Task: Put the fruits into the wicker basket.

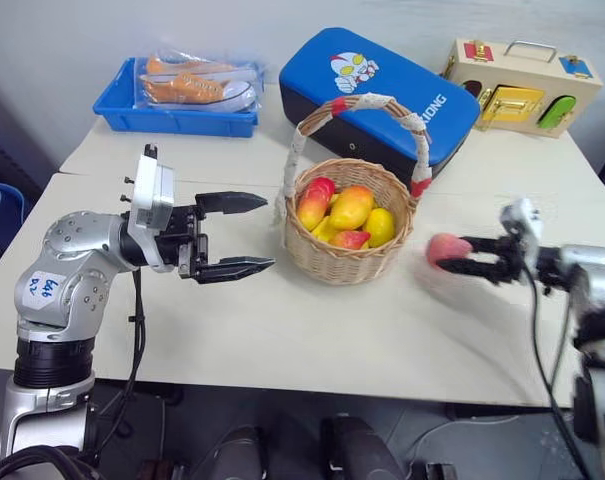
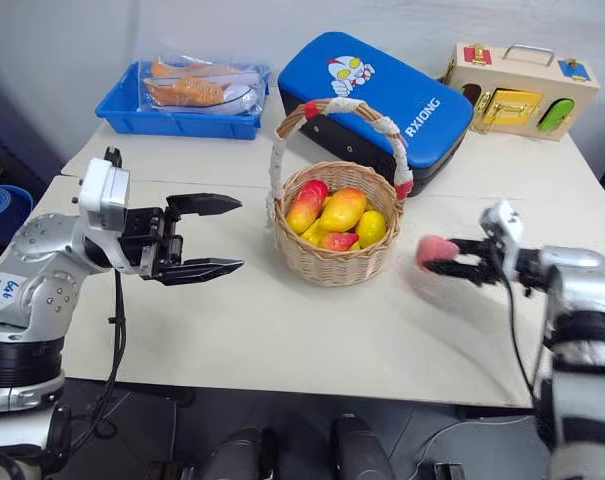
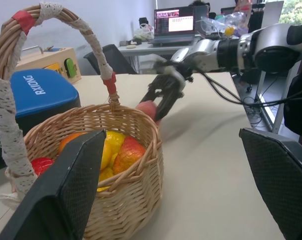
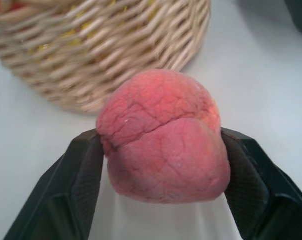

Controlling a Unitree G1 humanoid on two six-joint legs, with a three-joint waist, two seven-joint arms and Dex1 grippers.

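From the head camera: the right gripper clamps a pink peach above the table, at three o'clock from the basket, near but apart. The left gripper waits at nine o'clock, jaws wide and empty. Several fruits already fill the basket; its handle arches overhead.

Left wrist camera: the peach sits just outside the rim.

Right wrist camera: both fingers press the peach's sides, the basket wall just beyond.

Doing it well likely means lifting above the rim, passing beside the handle, and releasing low over the pile so the peach does not bounce out.
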